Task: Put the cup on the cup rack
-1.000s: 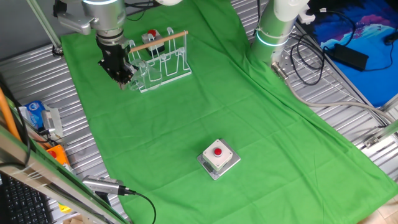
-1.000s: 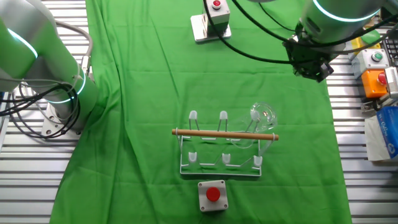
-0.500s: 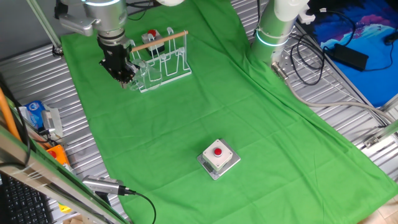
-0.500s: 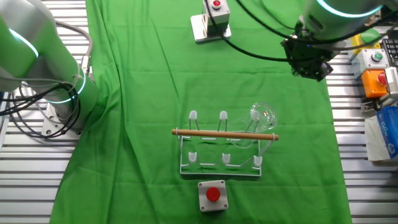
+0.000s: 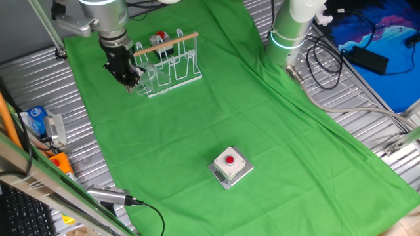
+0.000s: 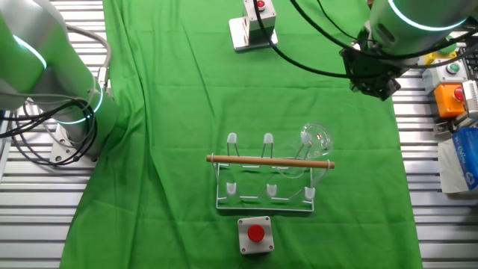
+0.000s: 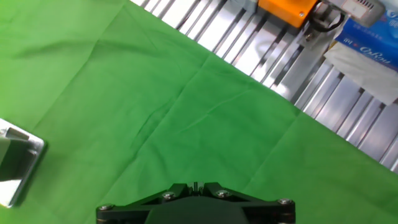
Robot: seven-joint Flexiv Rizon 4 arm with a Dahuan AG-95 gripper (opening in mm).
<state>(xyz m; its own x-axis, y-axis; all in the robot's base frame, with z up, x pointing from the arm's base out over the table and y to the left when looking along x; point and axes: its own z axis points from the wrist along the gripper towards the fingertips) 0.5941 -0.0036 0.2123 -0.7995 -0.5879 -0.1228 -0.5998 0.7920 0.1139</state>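
The clear cup (image 6: 315,139) hangs tilted on the right-hand prong of the white wire cup rack (image 6: 266,196), just behind its wooden top bar (image 6: 254,159). In one fixed view the cup (image 5: 150,73) shows only faintly at the near end of the rack (image 5: 176,63). My gripper (image 6: 371,84) hovers over the green cloth, apart from the rack and toward the cloth's edge. It sits just beside the rack's cup end (image 5: 129,80). In the hand view the gripper (image 7: 194,185) has its jaws together, holds nothing, and sees cloth and the metal slats past its edge.
A red-button box (image 6: 255,234) stands right next to the rack's base, and another (image 6: 254,22) at the far end of the cloth. An orange box (image 6: 450,99) and a tissue pack (image 6: 467,153) lie on the metal slats past the cloth edge. A second arm's base (image 6: 71,112) stands at the left.
The gripper has stayed in place. The cup has stayed on its prong.
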